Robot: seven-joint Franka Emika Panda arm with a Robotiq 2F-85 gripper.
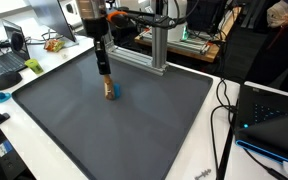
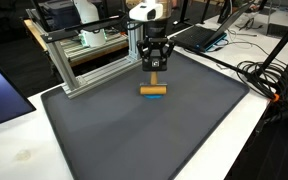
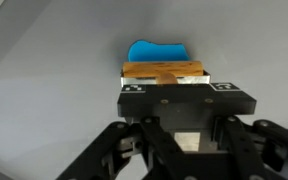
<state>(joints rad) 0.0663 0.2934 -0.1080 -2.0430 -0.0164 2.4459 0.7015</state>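
Over the dark mat [image 2: 134, 130], the arm [image 2: 149, 30] hangs vertically, holding a wooden roller [image 2: 153, 90].

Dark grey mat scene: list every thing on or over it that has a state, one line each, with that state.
Small wooden roller: held in the gripper above the dark grey mat.
Black Robotiq gripper: pointing straight down, partly closed and holding the roller.
Open laptop: lid raised, standing off the mat.
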